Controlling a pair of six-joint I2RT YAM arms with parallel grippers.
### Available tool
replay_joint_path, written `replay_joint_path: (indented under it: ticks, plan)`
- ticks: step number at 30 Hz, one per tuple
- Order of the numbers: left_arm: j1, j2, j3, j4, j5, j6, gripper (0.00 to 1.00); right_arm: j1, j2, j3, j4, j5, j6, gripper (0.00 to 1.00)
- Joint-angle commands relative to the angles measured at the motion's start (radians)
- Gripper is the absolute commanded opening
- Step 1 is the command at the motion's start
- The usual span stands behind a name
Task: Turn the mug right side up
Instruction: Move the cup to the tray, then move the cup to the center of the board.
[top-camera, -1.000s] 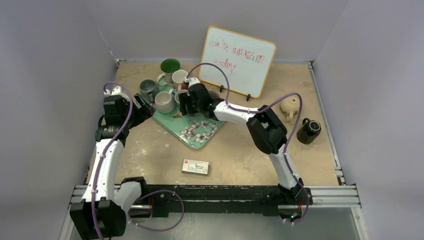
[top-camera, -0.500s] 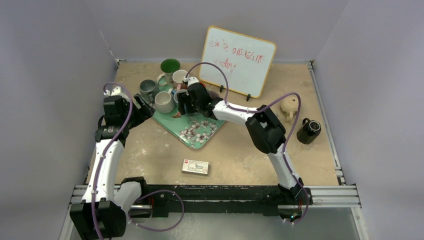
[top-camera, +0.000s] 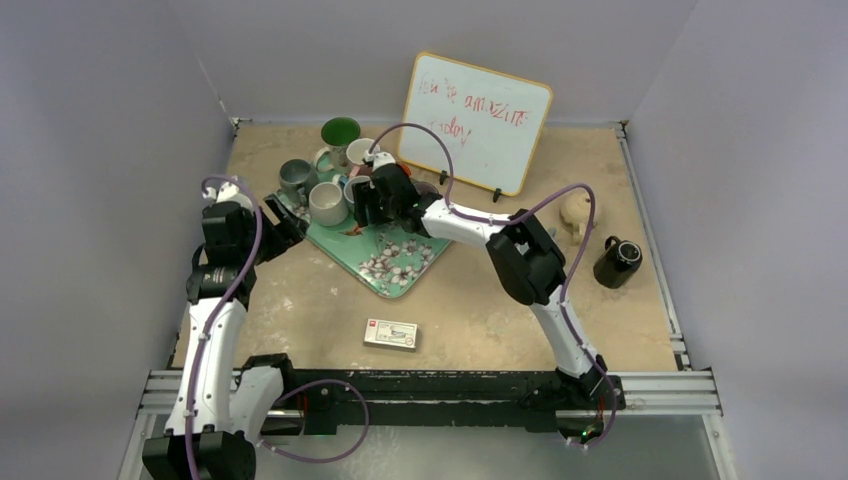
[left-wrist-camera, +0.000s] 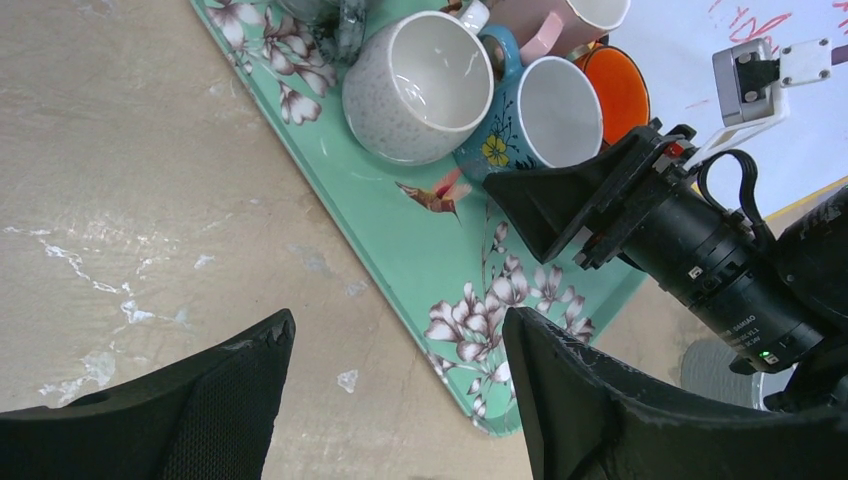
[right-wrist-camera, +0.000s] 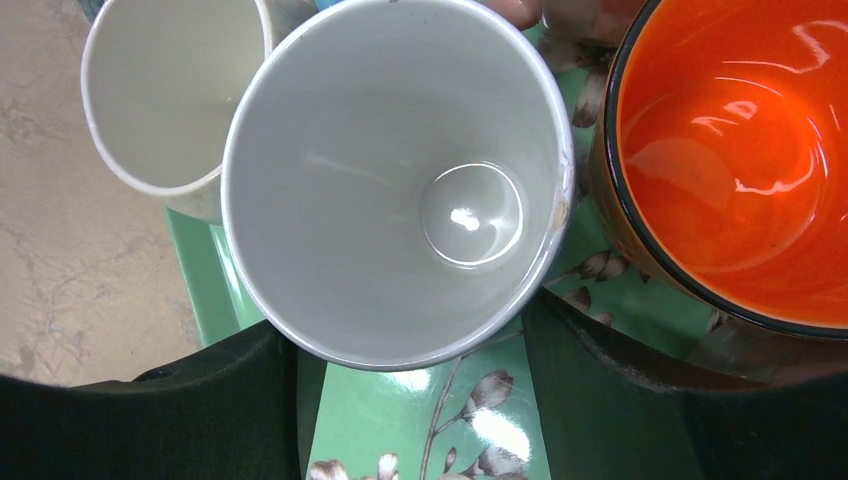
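Observation:
The mug (right-wrist-camera: 400, 180), blue outside with a white inside (left-wrist-camera: 560, 110), stands mouth-up on the green flowered tray (top-camera: 400, 265) among other mugs. My right gripper (right-wrist-camera: 410, 330) reaches down around it, a finger at each side of its wall, still part open. In the top view this gripper (top-camera: 365, 205) covers most of the mug. One of its black fingers (left-wrist-camera: 570, 195) shows in the left wrist view, beside the mug. My left gripper (left-wrist-camera: 395, 340) hangs open and empty over the table by the tray's near-left edge (left-wrist-camera: 330, 230), seen left of the tray (top-camera: 280, 225) from above.
On the tray also stand an orange mug (right-wrist-camera: 740, 150), a speckled white mug (left-wrist-camera: 420, 85), a grey mug (top-camera: 297, 175), a pink mug (top-camera: 360, 152) and a green mug (top-camera: 340, 130). A whiteboard (top-camera: 478, 120) leans at the back. A tan teapot (top-camera: 578, 213), a black mug (top-camera: 618, 262) and a small box (top-camera: 390, 333) sit on the table.
My right gripper has shifted slightly back and to the left at the mug. My left arm has drawn back a little to the left.

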Motion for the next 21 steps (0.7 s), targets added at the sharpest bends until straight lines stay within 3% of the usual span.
replay_joint_path:
  ticks: [1,7,10,14,17,21]
  plan:
    - [0.000,-0.021,0.000,-0.012,0.029,0.022,0.75,0.002,-0.041,0.035,0.012,-0.009,0.017,0.72]
    - [-0.015,-0.042,-0.005,-0.023,0.090,0.056,0.76,0.002,-0.199,-0.061,-0.017,-0.072,0.021,0.81]
    - [-0.031,-0.048,0.007,-0.032,0.130,0.074,0.84,0.002,-0.296,-0.122,-0.041,-0.080,0.020,0.85]
    - [-0.069,-0.051,0.017,-0.050,0.144,0.085,0.87,0.002,-0.433,-0.229,-0.127,-0.108,0.009,0.91]
    - [-0.105,-0.071,0.013,-0.054,0.149,0.081,0.88,0.001,-0.550,-0.330,-0.208,-0.066,0.008,0.99]
    - [-0.145,-0.101,0.024,-0.079,0.116,0.095,0.90,-0.001,-0.730,-0.449,-0.360,0.141,0.046,0.99]
